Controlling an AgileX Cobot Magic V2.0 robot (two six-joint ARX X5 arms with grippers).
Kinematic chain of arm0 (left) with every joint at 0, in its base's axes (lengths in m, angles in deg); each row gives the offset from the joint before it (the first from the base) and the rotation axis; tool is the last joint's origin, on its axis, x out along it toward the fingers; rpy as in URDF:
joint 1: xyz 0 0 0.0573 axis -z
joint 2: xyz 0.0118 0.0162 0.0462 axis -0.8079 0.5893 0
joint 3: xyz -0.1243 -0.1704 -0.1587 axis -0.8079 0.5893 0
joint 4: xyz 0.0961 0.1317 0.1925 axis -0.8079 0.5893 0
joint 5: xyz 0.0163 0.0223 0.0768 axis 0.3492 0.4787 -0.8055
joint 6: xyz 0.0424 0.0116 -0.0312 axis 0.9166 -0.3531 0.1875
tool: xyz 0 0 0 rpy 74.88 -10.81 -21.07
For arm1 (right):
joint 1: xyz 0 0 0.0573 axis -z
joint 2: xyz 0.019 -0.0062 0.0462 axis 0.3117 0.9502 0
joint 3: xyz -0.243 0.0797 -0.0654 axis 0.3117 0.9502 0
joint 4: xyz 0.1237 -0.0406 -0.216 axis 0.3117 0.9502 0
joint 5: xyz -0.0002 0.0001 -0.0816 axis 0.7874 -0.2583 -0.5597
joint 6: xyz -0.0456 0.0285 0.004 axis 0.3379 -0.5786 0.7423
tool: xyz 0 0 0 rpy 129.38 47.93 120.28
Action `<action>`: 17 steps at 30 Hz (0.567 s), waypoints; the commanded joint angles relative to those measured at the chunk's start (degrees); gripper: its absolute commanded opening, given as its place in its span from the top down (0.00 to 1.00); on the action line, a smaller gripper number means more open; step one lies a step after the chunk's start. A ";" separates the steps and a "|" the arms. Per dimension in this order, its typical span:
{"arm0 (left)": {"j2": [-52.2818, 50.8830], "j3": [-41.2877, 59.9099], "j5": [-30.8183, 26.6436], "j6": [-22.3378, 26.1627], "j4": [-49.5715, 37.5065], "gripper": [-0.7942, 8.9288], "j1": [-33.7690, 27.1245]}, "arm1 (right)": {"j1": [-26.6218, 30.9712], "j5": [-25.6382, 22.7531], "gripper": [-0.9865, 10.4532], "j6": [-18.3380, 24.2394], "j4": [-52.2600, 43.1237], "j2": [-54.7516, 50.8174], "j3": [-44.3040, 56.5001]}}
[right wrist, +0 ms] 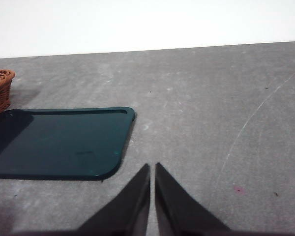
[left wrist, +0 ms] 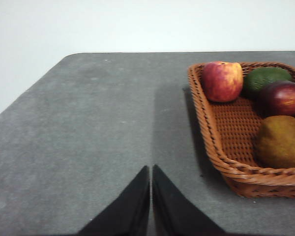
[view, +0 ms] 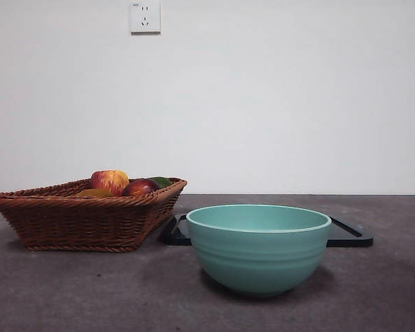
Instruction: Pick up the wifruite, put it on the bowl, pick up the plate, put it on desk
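Brown wifruite (left wrist: pixel 281 141) lies in basket (left wrist: pixel 226 142) | bowl (view: pixel 258 247) in front of dark plate (right wrist: pixel 59 142) | both grippers, left (left wrist: pixel 151 169) and right (right wrist: pixel 152 167), squeezed together, holding nothing

Bowl (view: pixel 258 249): teal-green all over, with faint horizontal ridges banding its outside.
Basket (view: pixel 83 220): reddish-brown wicker, woven in a tight pattern, with a twisted rope-like rim.
Apple (left wrist: pixel 222 81): red streaked with yellow.
Dark fruit (left wrist: pixel 282 98): deep red, glossy.
Green fruit (left wrist: pixel 265 77): dark, dull green.
Oval fruit (left wrist: pixel 281 141): ochre-brown, matte skin.
Tray (right wrist: pixel 59 142): very dark green, almost black, plain and shiny.
Desk (view: pixel 69 290): dark grey-brown, matte, lightly mottled, with pale scratch lines and a small pink spot.
Wall (view: pixel 277 97): plain white.
Socket (view: pixel 144 16): white.
Left gripper (left wrist: pixel 151 169) and right gripper (right wrist: pixel 152 167): black.
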 commanded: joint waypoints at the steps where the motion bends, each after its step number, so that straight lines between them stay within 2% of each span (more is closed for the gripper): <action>1: -0.13 1.18 -0.13 -0.57 -0.74 0.91 0.39 | -0.02 0.00 0.91 -0.28 -0.59 -0.09 0.28; 17: -0.13 1.18 -0.13 -0.57 -0.74 0.91 2.78 | -0.02 0.00 0.91 -0.28 -0.61 -0.09 0.28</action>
